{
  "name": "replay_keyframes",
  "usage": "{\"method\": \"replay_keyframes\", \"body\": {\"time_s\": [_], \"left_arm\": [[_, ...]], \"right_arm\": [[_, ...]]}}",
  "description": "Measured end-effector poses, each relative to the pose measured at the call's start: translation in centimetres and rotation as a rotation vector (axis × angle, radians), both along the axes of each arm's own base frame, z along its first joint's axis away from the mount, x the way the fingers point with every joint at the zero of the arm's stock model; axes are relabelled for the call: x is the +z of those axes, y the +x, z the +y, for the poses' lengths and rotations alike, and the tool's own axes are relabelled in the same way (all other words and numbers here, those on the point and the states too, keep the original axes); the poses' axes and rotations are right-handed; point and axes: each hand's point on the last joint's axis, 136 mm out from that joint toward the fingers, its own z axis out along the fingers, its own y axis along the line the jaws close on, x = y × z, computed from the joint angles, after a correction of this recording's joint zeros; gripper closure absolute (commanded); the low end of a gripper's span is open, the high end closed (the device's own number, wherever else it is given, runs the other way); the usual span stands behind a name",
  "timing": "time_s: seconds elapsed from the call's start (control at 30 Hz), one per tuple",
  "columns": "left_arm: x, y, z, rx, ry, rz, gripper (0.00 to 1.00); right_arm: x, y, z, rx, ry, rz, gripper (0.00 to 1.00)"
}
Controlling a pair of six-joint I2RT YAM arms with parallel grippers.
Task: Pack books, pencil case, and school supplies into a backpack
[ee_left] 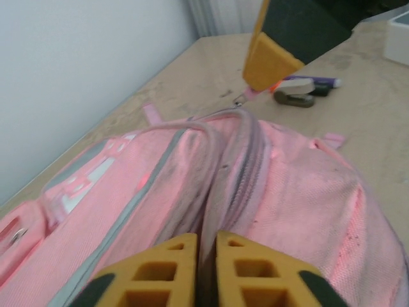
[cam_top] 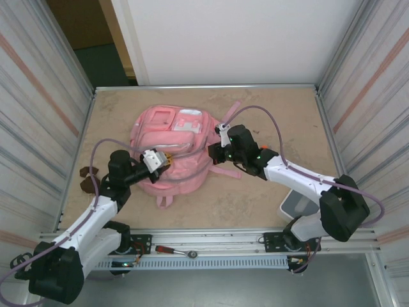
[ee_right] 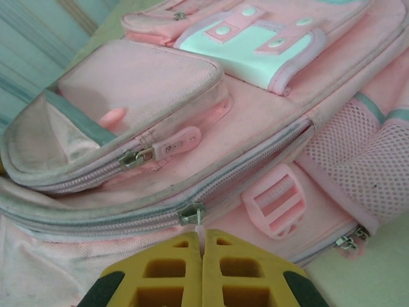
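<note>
Your right end effector (ee_right: 203, 235) is pinching the zip pull (ee_right: 192, 213); your left end effector (ee_left: 206, 238) is sitting near-closed on the seam (ee_left: 220, 166), grip unclear. The backpack (cam_top: 172, 137) is sagging soft, so pinch fabric beside that pull.

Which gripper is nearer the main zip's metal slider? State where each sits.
Right. The right gripper is shut right at the zip slider; the left gripper sits near the middle of the backpack.

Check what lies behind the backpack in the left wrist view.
On the table past the pink backpack lie a white-and-dark piece and a slim purple pen, side by side. The bag's bulge hides whatever sits close behind it.
</note>
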Motion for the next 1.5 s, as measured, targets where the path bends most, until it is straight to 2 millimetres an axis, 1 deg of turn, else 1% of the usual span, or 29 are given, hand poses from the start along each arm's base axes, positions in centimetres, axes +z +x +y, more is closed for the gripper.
{"method": "replay_keyframes", "body": {"time_s": [0.03,0.07,0.1,0.13,0.23,0.37,0.47,0.53,0.63,0.7,0.77,0.83,0.87,0.97,1.0,1.03,1.17,1.23,1.27,1.3,1.43,1.47,1.5], "left_arm": [[-0.1,0.3,0.3,0.025,0.005,0.002,0.56],[-0.2,0.5,0.4,0.041,0.011,0.005,0.51],[-0.3,0.5,0.4,0.051,0.023,0.007,0.47],[-0.4,0.5,0.2,0.057,0.036,0.009,0.44],[0.1,0.1,-1.2,0.038,0.066,-0.001,0.40],[1.4,-1.2,-3.9,-0.017,0.097,-0.032,0.36],[1.9,-2.2,-6.2,-0.065,0.145,-0.056,0.36],[1.6,-2.3,-7.7,-0.090,0.187,-0.062,0.38],[0.2,-1.7,-8.9,-0.097,0.260,-0.050,0.41],[-1.2,-1.0,-9.3,-0.091,0.309,-0.030,0.44],[-2.1,-0.5,-9.4,-0.084,0.344,-0.018,0.47],[-2.4,0.0,-9.4,-0.074,0.368,-0.021,0.53],[-2.4,0.2,-9.4,-0.069,0.378,-0.031,0.60],[-2.1,0.9,-9.1,-0.048,0.372,-0.047,0.90],[-1.9,1.1,-8.9,-0.050,0.360,-0.045,0.96],[-1.6,1.2,-8.7,-0.051,0.343,-0.047,0.99],[-1.2,0.5,-7.6,-0.082,0.277,-0.052,1.00],[-1.2,-0.2,-7.1,-0.112,0.247,-0.055,1.00],[-1.2,-0.7,-6.8,-0.130,0.229,-0.054,1.00],[-1.2,-1.1,-6.5,-0.147,0.215,-0.053,1.00],[-1.0,-2.6,-5.4,-0.198,0.148,-0.058,1.00],[-1.1,-2.7,-5.2,-0.204,0.141,-0.054,1.00],[-1.2,-2.8,-5.1,-0.210,0.137,-0.050,1.00]], "right_arm": [[-0.3,0.3,-0.2,-0.010,-0.008,0.003,1.00],[-0.6,0.5,-0.4,-0.023,-0.018,0.007,1.00],[-0.9,0.7,-0.6,-0.034,-0.025,0.011,1.00],[-1.2,0.8,-0.9,-0.044,-0.032,0.018,1.00],[-1.6,0.9,-1.0,-0.056,-0.037,0.033,1.00],[-1.6,0.6,-0.8,-0.053,-0.031,0.040,1.00],[-1.5,0.3,-0.3,-0.041,-0.031,0.039,1.00],[-1.4,0.0,-0.2,-0.036,-0.027,0.040,1.00],[-0.8,-0.4,0.2,-0.025,-0.015,0.031,1.00],[-0.2,-1.0,0.6,-0.008,-0.004,0.023,1.00],[0.4,-1.6,0.9,0.006,0.011,0.023,1.00],[0.8,-2.1,1.2,0.016,0.021,0.021,1.00],[1.0,-2.3,1.2,0.020,0.023,0.022,1.00],[1.1,-2.5,1.1,0.020,0.021,0.021,1.00],[1.1,-2.5,1.0,0.019,0.022,0.020,1.00],[1.0,-2.5,1.0,0.018,0.020,0.020,1.00],[1.3,-2.2,1.1,0.026,0.038,0.012,1.00],[1.0,-1.8,0.9,0.020,0.036,0.019,1.00],[0.7,-1.3,0.7,0.007,0.030,0.025,1.00],[0.3,-0.7,0.4,-0.011,0.021,0.031,1.00],[-2.2,3.8,-1.9,-0.129,-0.022,0.086,1.00],[-2.6,4.7,-2.1,-0.142,-0.019,0.103,1.00],[-2.7,5.2,-2.2,-0.147,-0.012,0.115,0.95]]}}
